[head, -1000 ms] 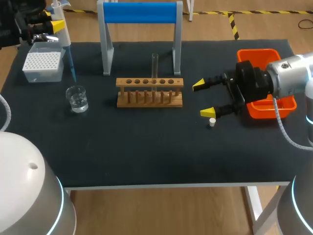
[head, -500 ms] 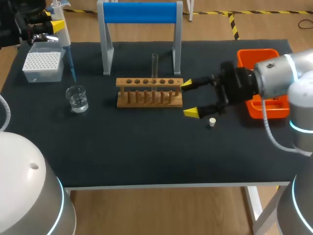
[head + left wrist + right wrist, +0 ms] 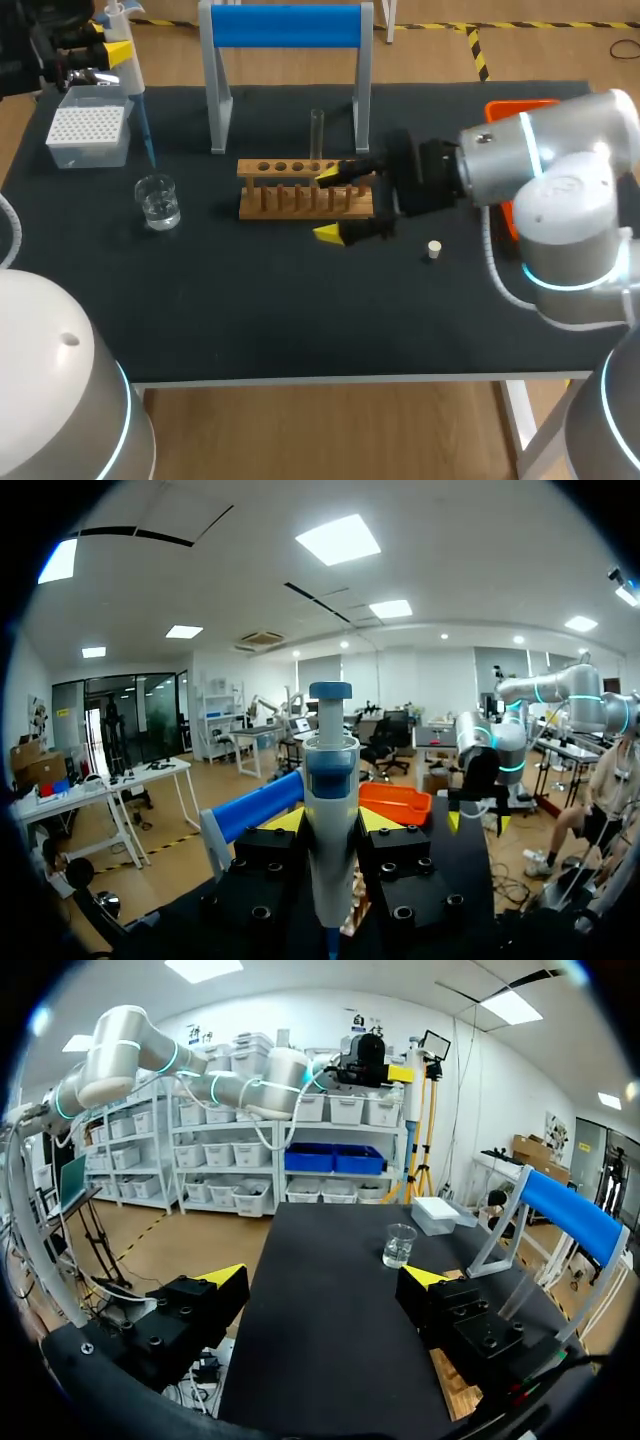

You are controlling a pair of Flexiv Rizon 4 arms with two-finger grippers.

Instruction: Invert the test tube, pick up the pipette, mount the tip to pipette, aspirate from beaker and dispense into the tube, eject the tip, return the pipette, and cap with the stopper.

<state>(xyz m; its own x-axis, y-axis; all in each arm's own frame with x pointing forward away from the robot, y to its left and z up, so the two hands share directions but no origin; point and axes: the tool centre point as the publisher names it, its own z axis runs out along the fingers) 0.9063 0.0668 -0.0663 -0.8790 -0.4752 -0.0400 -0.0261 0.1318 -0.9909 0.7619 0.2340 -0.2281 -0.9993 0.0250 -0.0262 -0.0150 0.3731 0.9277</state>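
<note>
My left gripper (image 3: 113,52) is shut on the white and blue pipette (image 3: 132,75), held upright above the white tip box (image 3: 88,135) at the back left, with a blue tip hanging toward the beaker (image 3: 158,201). In the left wrist view the pipette (image 3: 330,800) stands between the yellow fingers. A glass test tube (image 3: 317,133) stands upright in the wooden rack (image 3: 300,188). My right gripper (image 3: 331,205) is open, lying sideways at the rack's front right end, holding nothing. The small white stopper (image 3: 433,249) lies on the mat to the right of it. From the right wrist, the beaker (image 3: 399,1245) is far ahead.
A blue-topped stand (image 3: 285,25) rises behind the rack. An orange tray (image 3: 520,105) sits at the back right, mostly hidden by my right arm. The black mat (image 3: 300,310) covers the table; its front half is bare.
My right arm has swept left from beside the orange tray, past the stopper, to the rack's front right end, still open. The left arm and pipette have not moved.
</note>
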